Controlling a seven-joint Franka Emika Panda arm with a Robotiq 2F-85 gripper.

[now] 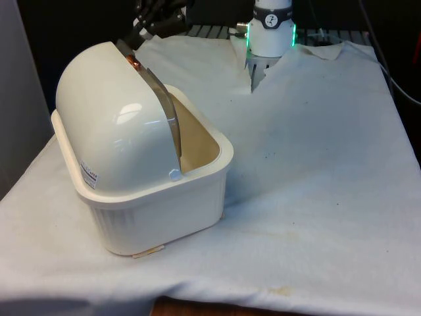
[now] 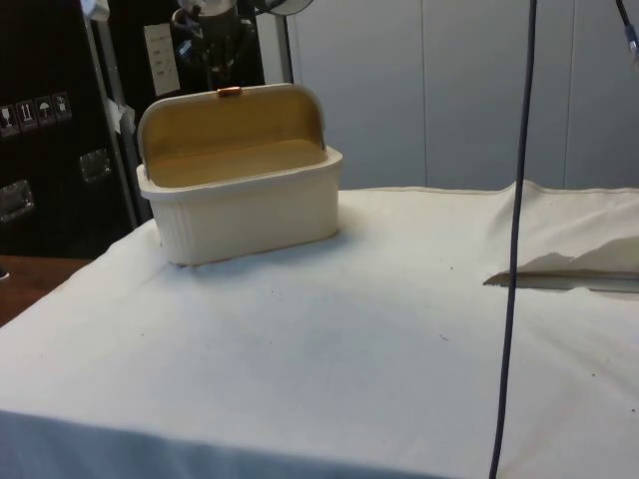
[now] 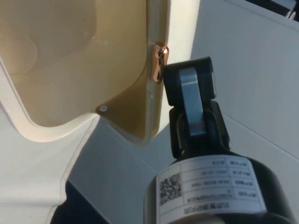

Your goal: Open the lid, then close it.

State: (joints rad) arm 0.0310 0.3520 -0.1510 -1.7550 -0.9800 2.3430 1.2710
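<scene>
- Black gripper [image 3: 161, 70] sits right at the little copper handle [image 3: 160, 64] on the lid's edge; whether the fingers are clenched on it or just resting against it, can't tell from these shots.
- That copper handle [image 1: 133, 62] is up at the top of the lid [image 1: 115, 115], which is rolled back over the far-left half of the cream bread box [image 1: 197, 197].
- Side view has the box [image 2: 250, 210] on the white cloth [image 2: 349, 329] with its tan inside wide open.
- So the opening half looks pretty much done. Closing is what's left: the lid needs swinging back down over the opening.
</scene>
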